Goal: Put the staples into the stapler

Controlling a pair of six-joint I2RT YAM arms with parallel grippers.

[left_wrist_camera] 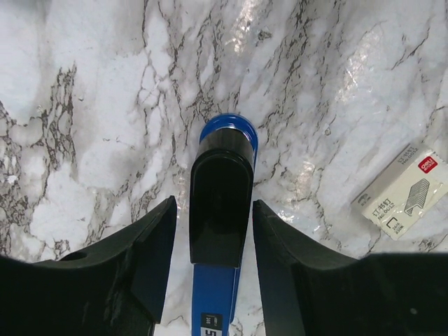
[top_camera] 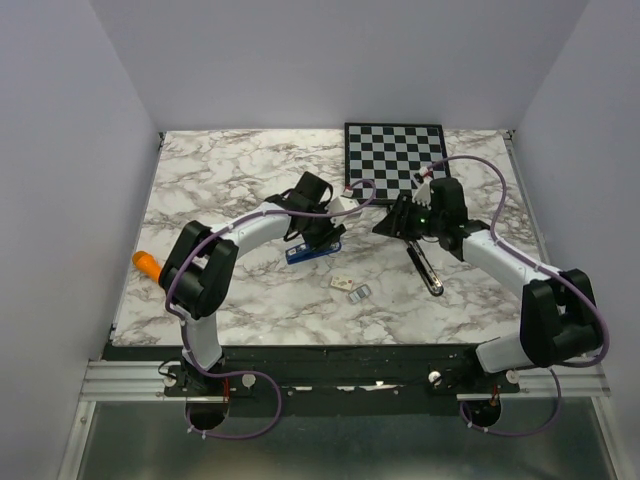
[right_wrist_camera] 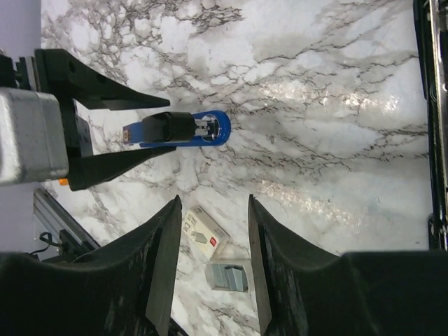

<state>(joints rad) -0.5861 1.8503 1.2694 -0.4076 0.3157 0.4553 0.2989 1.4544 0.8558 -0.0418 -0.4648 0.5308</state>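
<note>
While the left gripper [left_wrist_camera: 213, 201] and right gripper [right_wrist_camera: 213, 203] gape empty, the staples [right_wrist_camera: 227, 276], a light, brittle block, likely need gentle pinching across the long sides.

The top view looks steeply down from above and behind the arm bases, far enough off to hold the whole marble table [top_camera: 220, 170] and both arms. The left wrist view sits low and close, facing forward along the left pincer [left_wrist_camera: 214, 201] onto the blue stapler [left_wrist_camera: 220, 175], the white box [left_wrist_camera: 406, 192] at its right edge. The right wrist view rides higher (its picture turned sideways), looking down past the right pincer [right_wrist_camera: 214, 199]; it shares stapler and box with both others, the staples [right_wrist_camera: 227, 276] with the top view only
</note>
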